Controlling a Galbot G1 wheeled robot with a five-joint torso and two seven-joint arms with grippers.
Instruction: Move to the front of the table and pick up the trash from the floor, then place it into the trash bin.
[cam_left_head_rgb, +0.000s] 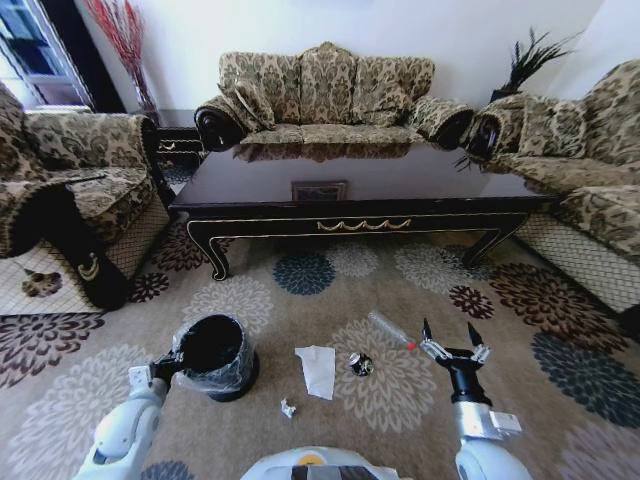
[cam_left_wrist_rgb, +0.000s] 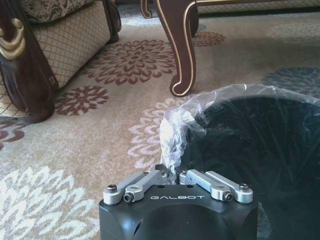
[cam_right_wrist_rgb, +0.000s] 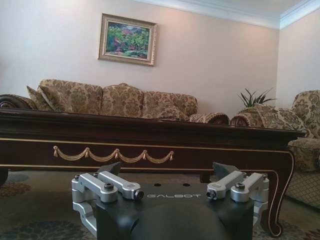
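The trash lies on the patterned carpet in front of the table (cam_left_head_rgb: 360, 212): a flat white napkin (cam_left_head_rgb: 318, 370), a clear bottle (cam_left_head_rgb: 388, 327) with a red cap, a dark crumpled wrapper (cam_left_head_rgb: 361, 365) and a small silvery wrapper (cam_left_head_rgb: 288, 408). The black trash bin (cam_left_head_rgb: 214, 356) with its clear bag stands left of the napkin. My left gripper (cam_left_head_rgb: 166, 368) is at the bin's left rim, and in the left wrist view this left gripper (cam_left_wrist_rgb: 175, 173) is shut on the bag's edge (cam_left_wrist_rgb: 175, 132). My right gripper (cam_left_head_rgb: 449, 335) hangs open just right of the bottle's cap, facing the table (cam_right_wrist_rgb: 150, 135).
A floral sofa (cam_left_head_rgb: 330, 95) stands behind the table. An armchair (cam_left_head_rgb: 70, 190) is on the left and another sofa (cam_left_head_rgb: 590, 170) on the right. A curved table leg (cam_left_wrist_rgb: 180, 50) rises just beyond the bin. Open carpet lies between the table and me.
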